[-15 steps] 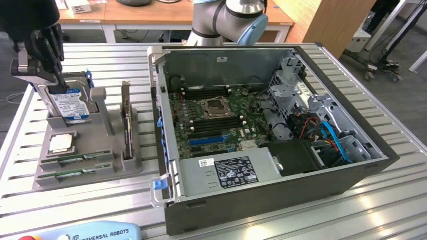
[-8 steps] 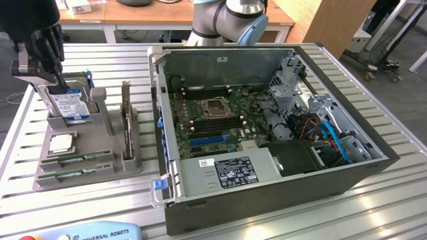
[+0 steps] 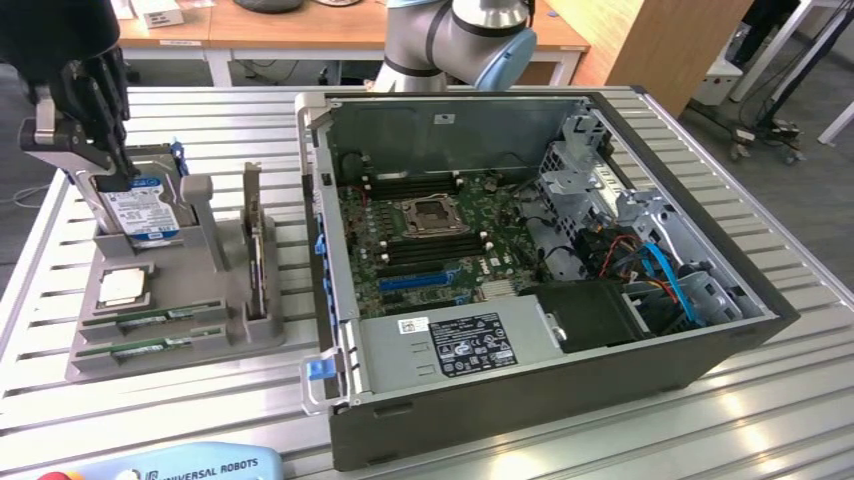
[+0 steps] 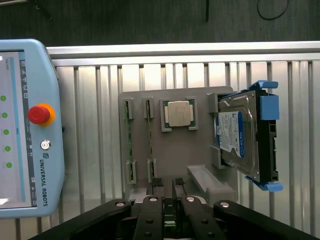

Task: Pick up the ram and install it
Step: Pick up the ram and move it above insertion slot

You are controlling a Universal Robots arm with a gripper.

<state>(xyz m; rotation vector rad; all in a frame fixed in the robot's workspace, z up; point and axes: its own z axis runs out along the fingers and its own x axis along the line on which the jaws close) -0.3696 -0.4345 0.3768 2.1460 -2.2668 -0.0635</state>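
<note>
Nearest on the slatted metal table is the blue teach pendant, just near of the grey holder tray on the left. Both sticks lie edge-up in the tray's near slots. The ram stick is nearest, and the second ram stick is just beside it, a bit farther back. Neither is lifted or touched.

Next back is the square silver CPU in its pocket. Behind it the hard drive, w/ blue label and blue side rails, stands on edge at the tray's far end. An expansion card stands upright along the tray's right side, between the tray's parts and the open PC case.

The case fills the right of the table, w/ the motherboard exposed and the PSU at its near end.

The gripper hangs pointing down above the tray's far end, over the drive in the exterior view, well clear of both sticks. It carries nothing that shows. Can't tell whether it is open or shut, as the wrist view catches it end-on. The arm's base rises at the far side, behind the case.
</note>
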